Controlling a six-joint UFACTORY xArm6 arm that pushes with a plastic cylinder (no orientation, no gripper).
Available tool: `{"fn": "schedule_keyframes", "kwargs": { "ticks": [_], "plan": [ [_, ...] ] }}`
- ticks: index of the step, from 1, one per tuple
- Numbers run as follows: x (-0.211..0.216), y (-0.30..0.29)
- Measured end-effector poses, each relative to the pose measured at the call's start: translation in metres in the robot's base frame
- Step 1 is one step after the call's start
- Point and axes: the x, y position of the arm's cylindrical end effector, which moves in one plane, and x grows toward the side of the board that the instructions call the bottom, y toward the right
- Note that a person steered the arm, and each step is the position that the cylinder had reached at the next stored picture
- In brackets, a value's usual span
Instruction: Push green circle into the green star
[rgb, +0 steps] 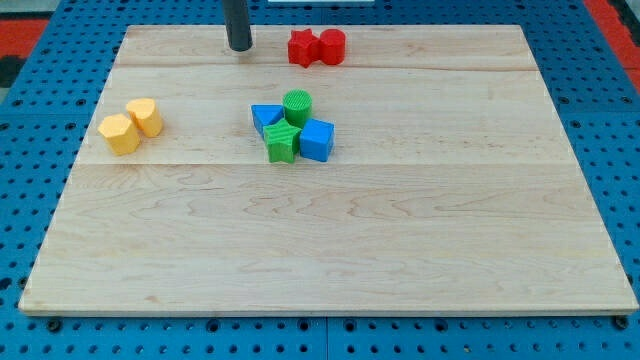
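Camera view, one worktop (330, 250). No gripper is fitted; my tip (240, 47) is moving near the view's top, well apart. Green circle (298, 106) is seen touching green star (282, 143), flanked by two blue blocks (267, 118) (317, 140), apparently not yet pushed home.

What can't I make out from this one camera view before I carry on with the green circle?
- Rod above my tip: cut off by the view's top edge.
- Contact between green circle and green star: too small to tell.
- Lower part of the green circle: hidden by the green star.
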Motion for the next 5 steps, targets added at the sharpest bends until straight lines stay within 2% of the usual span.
{"fn": "schedule_keyframes", "kwargs": {
  "ticks": [1, 3, 4, 5],
  "plan": [
    [0.041, 0.013],
    [0.102, 0.099],
    [0.125, 0.1],
    [0.125, 0.126]
  ]
}}
